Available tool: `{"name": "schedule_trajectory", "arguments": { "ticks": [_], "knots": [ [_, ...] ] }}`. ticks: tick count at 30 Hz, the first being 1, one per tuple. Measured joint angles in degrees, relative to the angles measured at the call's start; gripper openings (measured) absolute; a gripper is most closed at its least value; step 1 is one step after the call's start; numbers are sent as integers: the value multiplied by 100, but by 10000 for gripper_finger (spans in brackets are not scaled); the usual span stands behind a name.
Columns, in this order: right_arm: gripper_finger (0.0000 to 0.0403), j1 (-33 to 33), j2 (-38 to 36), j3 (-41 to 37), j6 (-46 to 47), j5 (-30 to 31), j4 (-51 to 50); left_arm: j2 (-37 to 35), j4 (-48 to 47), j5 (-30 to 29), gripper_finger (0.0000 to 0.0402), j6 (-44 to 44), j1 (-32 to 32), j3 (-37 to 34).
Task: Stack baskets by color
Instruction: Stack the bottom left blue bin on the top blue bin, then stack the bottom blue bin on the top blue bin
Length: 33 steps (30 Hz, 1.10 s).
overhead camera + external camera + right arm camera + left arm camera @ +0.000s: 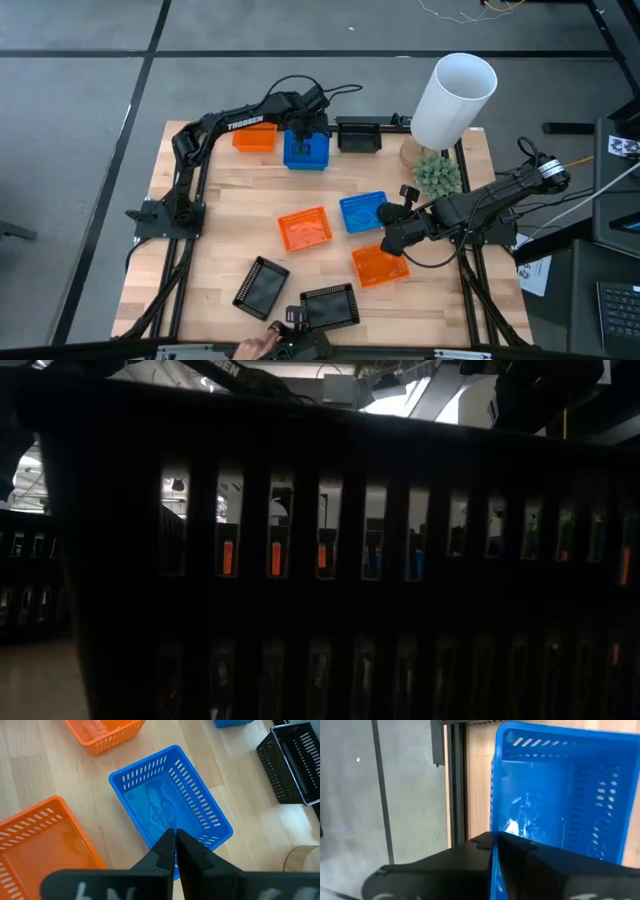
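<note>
Lettering: white "TROSSEN" reads along the left arm (235, 122) in the high view; a fragment of the same white lettering shows at the top of the low view. No other writing can be read.
Desk: light wooden desk (220, 215) with a dark metal frame along both sides.
Room: grey floor crossed by dark seams; cables beyond the far edge; a keyboard and papers off the right side.
Left gripper (494, 847): at the far edge of the desk, fingers clenched on the far wall of the far blue basket (306, 150).
Right gripper (175, 845): mid-right of the desk, fingers clenched above the middle blue basket (167, 807).
Orange baskets: one at the far edge just left of the far blue basket (254, 138); one at the centre (305, 228); one near the right front (379, 265), below the right gripper.
Black baskets: one at the far edge right of the far blue basket (359, 135); two at the front, one tilted (261, 284) and one at the front edge (330, 305).
Low view: blocked almost wholly by the slotted wall of a black basket (320, 560); orange and blue show through the slots.
White cylinder (454, 98): tall, far right corner.
Green plant (437, 174): just in front of the cylinder.
Person: a hand (256, 346) at the front edge.
</note>
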Motion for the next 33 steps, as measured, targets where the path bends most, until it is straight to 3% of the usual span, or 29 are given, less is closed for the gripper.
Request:
{"name": "schedule_trajectory", "arguments": {
  "ticks": [9,13,21,33],
  "knots": [
    [16,0,0,0,2,0,2,0,-852,40,1,4,-7,1171],
    [16,-2,0,0,2,0,2,0,-1370,613,0,-2,57,1576],
    [16,-1,0,0,1,0,3,104,-1724,1385,1,-6,335,1621],
    [16,-1,0,0,-5,0,2,74,-1878,1287,1,-109,122,1617]
  ]
}}
